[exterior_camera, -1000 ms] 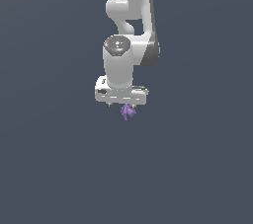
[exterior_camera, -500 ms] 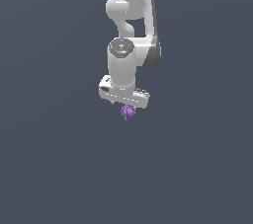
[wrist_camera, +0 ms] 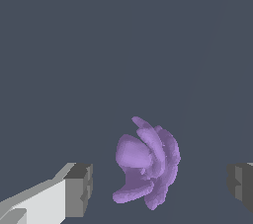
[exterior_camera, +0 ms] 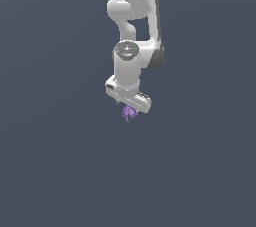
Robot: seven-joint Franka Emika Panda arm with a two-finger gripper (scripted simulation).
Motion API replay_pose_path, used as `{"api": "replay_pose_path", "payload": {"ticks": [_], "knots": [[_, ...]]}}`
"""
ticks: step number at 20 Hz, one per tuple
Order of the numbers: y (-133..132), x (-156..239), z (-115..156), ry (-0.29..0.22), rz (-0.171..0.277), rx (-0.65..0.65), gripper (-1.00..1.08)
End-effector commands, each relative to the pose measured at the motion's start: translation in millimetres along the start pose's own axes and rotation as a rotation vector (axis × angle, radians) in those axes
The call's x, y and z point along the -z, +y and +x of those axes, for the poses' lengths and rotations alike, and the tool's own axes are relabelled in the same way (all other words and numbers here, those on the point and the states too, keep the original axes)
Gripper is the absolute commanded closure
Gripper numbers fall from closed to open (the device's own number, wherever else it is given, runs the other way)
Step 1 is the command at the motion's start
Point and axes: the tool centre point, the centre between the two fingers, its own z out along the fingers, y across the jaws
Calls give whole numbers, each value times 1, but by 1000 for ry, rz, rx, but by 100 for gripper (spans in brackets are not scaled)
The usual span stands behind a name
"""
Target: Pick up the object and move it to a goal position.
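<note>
- The small purple object (wrist_camera: 147, 163) with curled, petal-like lobes sits between the two dark grey fingertips (wrist_camera: 79, 190), touching neither in the wrist view.
- The white arm's gripper (exterior_camera: 129, 109) is spread apart.
- In the exterior view, the purple object (exterior_camera: 129, 113) lies directly beneath the gripper against a plain dark grey background (exterior_camera: 55, 161).

Purple object (wrist_camera: 147, 163) matt, smooth-lobed; claw (wrist_camera: 158, 186) white, plastic-looking, dark grey matt pads (wrist_camera: 79, 190).

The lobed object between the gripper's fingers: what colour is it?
The lobed object is purple, a light violet. It shows best in the wrist view.
</note>
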Motion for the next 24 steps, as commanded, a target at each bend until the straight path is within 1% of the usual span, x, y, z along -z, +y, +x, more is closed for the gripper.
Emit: {"api": "replay_pose_path", "payload": {"ticks": [1,7,13,19,24], "knots": [[0,-4,-4,3,1,-66,-92],[0,-12,-13,9,3,-207,-92],[0,-17,-20,14,5,-302,-92],[0,-20,-23,16,6,-350,-92],[0,-21,-23,16,6,-351,-92]]}}
